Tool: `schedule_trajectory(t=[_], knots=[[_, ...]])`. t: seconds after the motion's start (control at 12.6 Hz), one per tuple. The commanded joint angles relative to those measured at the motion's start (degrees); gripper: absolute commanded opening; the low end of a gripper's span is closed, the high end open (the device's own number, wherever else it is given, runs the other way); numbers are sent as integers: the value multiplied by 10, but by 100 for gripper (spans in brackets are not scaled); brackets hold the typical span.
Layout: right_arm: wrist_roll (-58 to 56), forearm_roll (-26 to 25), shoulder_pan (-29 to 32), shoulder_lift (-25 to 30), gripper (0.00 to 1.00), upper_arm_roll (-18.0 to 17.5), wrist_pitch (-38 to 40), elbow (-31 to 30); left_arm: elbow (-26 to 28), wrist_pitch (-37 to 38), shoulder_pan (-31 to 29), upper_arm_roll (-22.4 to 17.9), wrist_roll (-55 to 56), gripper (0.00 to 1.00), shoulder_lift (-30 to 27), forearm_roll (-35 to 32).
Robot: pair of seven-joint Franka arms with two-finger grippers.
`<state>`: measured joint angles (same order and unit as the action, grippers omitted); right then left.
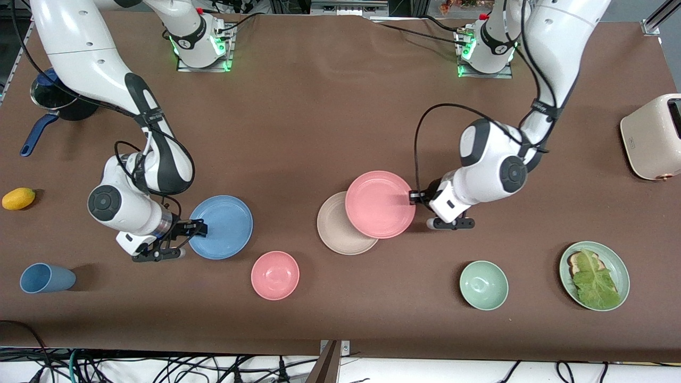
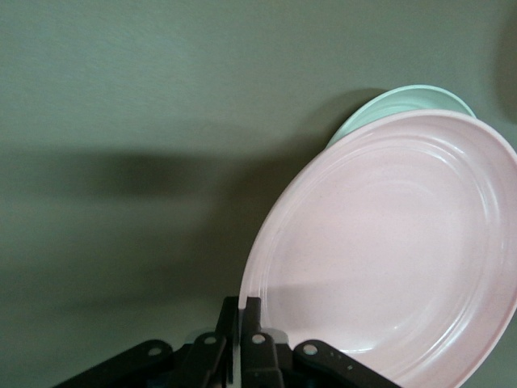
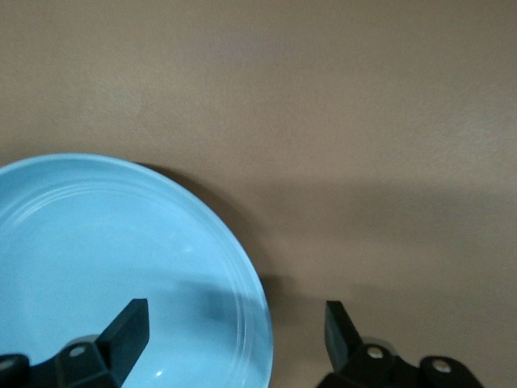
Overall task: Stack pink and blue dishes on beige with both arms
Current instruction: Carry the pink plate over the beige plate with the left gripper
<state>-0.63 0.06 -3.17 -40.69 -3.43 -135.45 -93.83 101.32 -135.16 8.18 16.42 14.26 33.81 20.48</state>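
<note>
The pink plate (image 1: 380, 204) is held by its rim in my left gripper (image 1: 413, 197), which is shut on it. It covers the part of the beige plate (image 1: 340, 230) toward the left arm's end of the table. In the left wrist view the pink plate (image 2: 396, 242) fills the frame past my left gripper (image 2: 242, 327), and a sliver of the beige plate (image 2: 396, 101) shows at its edge. The blue plate (image 1: 221, 227) lies flat on the table. My right gripper (image 1: 194, 227) is open astride its rim. In the right wrist view one finger is over the blue plate (image 3: 121, 250) and the other is outside it, around my right gripper (image 3: 234, 323).
A pink bowl (image 1: 275, 275) sits nearer the camera between the plates. A blue cup (image 1: 45, 278), a yellow fruit (image 1: 18, 198) and a dark pot (image 1: 58, 101) are at the right arm's end. A green bowl (image 1: 483, 285), a green plate of food (image 1: 625, 276) and a toaster (image 1: 652, 137) are at the left arm's end.
</note>
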Motion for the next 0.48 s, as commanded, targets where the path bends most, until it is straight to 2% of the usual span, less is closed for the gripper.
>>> schedule_trajectory(t=[0.0, 0.16, 0.4], knots=[[2, 0, 2, 4, 86, -2, -13, -18, -52, -31, 44, -11, 56, 0, 52, 5], [2, 0, 2, 3, 71, -2, -15, -22, -57, -55, 59, -11, 74, 0, 68, 5], [2, 0, 3, 3, 41, -2, -14, -23, -73, -79, 75, -17, 83, 0, 91, 5]])
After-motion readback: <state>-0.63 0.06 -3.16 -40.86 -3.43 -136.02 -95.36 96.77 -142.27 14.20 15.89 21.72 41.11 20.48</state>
